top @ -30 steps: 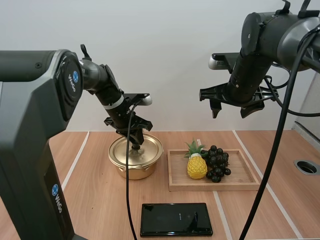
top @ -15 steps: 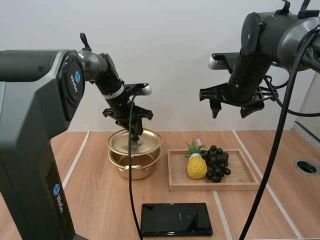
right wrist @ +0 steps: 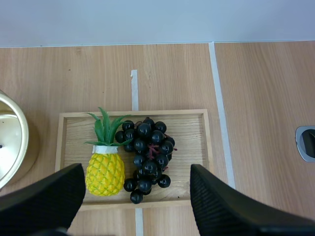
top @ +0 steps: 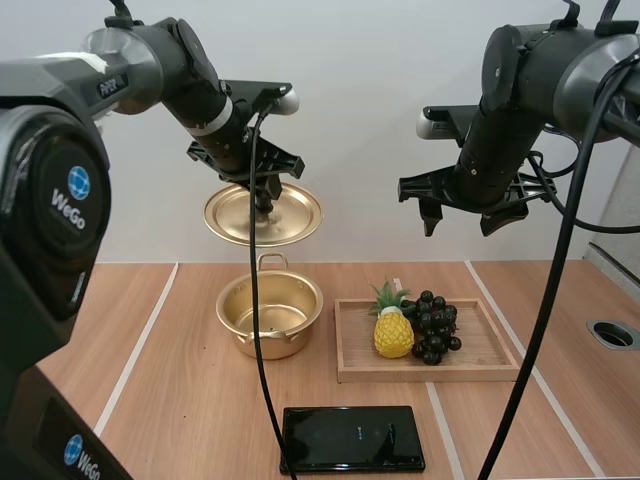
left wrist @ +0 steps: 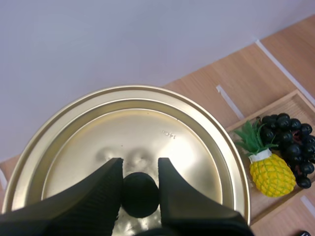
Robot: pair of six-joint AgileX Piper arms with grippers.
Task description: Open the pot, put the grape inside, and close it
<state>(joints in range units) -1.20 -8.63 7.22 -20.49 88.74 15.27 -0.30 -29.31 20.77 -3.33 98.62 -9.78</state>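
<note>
Pot (top: pixel 270 318) is seen uncovered near worktop's far edge | lid (top: pixel 263 213) is held clear above it, knob clamped by left pincer (left wrist: pixel 140 189) | grapes (right wrist: pixel 147 157) are laid on tray (right wrist: pixel 69 120) under wide-spread right pincer (top: pixel 463 222), awaiting pickup

A pineapple (top: pixel 394 335) lies in the wooden tray (top: pixel 475 375); a black slab (top: pixel 352 438), perhaps a phone, lies nearby.

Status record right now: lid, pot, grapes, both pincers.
lid: in the air above the pot, held by its black knob
pot: open, on the table left of the wooden tray
grapes: on the tray beside a toy pineapple
left pincer: shut on the lid's knob
right pincer: open, high above the tray
</note>
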